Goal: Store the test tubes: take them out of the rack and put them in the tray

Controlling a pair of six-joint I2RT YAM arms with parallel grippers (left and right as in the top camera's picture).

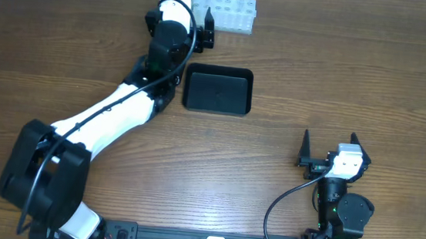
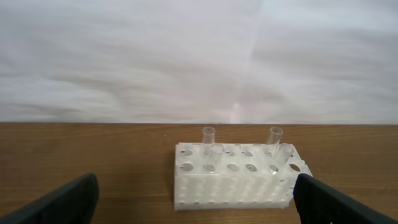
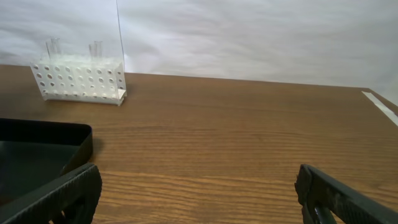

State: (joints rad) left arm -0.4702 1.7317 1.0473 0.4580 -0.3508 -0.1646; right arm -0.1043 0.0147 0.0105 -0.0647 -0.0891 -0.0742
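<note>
Spread wide and holding nothing, the left arm's fingers (image 2: pixel 62 202) are framing the white rack (image 2: pixel 236 183), which is sitting on the wooden surface (image 2: pixel 93 149) just ahead of them. Two clear test tubes (image 2: pixel 208 142) are standing in its far row and two in its near row. The black tray (image 1: pixel 217 97) is lying empty nearby. The right arm's fingers (image 3: pixel 56 199) are also gaping apart with nothing between them, well away from the rack.

The likely trouble is that the tubes are sitting in both the near and far rows, so fingers coming in low are risking a knock against the rack and shoving it along. The rack looks light, so a tube sticking in its hole may be dragging the rack up with it. Smooth, clear tubes are also prone to slipping from a shallow pinch.
</note>
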